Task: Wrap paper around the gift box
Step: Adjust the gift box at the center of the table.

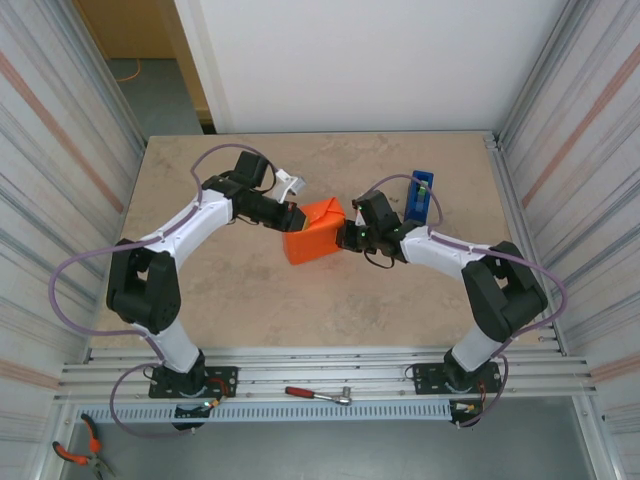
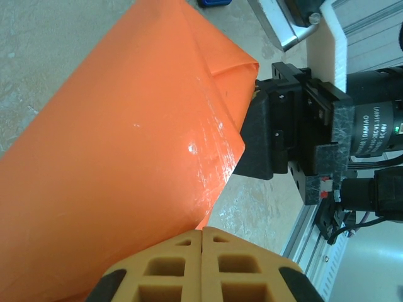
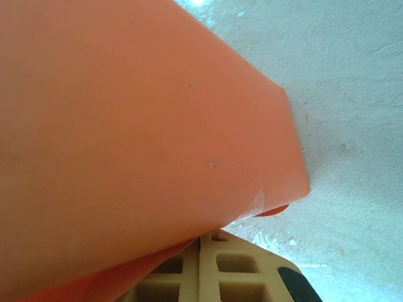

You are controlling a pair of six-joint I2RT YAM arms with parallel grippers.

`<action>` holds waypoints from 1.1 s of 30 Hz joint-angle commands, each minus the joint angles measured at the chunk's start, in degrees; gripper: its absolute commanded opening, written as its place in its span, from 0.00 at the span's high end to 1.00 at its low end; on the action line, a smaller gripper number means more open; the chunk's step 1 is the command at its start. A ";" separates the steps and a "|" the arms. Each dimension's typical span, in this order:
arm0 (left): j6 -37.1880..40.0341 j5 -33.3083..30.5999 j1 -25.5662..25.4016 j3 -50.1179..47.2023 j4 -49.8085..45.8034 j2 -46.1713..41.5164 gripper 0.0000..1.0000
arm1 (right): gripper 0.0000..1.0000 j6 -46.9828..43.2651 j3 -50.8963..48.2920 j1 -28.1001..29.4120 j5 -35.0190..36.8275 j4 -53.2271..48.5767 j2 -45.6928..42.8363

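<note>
— Tan lattice fingers [image 2: 170, 270] sit at the bottom edge of the left wrist view. How do they stand?
— Pressed flat together, seam closed. The left gripper [image 1: 297, 215] is closed right down, its tips against the paper [image 1: 315, 230]. Whether an edge is pinched between them, I cannot tell.
— And the other side?
— The right gripper [image 1: 345, 237] is the same: jaws tight together, with an orange fold lying over one finger. Again I can't say if paper is caught.
— Where's the gift box?
— Hidden under the paper, which is folded into a boxy orange parcel in the middle of the table, between the two grippers and touched by both.
— What does it rest on?
— A beige, marbled table top [image 1: 220, 300], matt and faintly speckled. A blue tape dispenser [image 1: 421, 195] stands just behind the right arm.
— And the room?
— Ribbed metal panels [image 1: 50, 150] close in both sides, with a white wall [image 1: 380, 60] at the back and a doorway [image 1: 150, 60] at far left. Aluminium rails [image 1: 320, 365] along the near edge carry the arm bases. A red-handled ratchet [image 1: 318, 395] lies there, and orange-handled pliers [image 1: 78, 455] lie at lower left.
</note>
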 commanded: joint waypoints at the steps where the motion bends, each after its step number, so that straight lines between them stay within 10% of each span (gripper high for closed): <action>1: -0.48 -5.86 -0.59 -2.52 -1.41 1.56 1.00 | 1.00 -1.03 -1.38 -1.19 -1.37 -2.40 -6.50; 8: -0.63 -5.65 -0.59 -2.78 -1.14 1.49 1.00 | 1.00 -2.72 4.30 -4.31 -2.90 -8.67 -12.48; 21: -0.49 -5.84 -0.59 -3.20 -0.86 1.64 1.00 | 1.00 -2.97 33.25 -4.62 -16.56 -13.76 10.73; 33: -0.71 -5.79 -0.53 -3.23 -0.50 1.88 1.00 | 1.00 -5.81 35.28 -2.93 -20.87 -18.62 14.84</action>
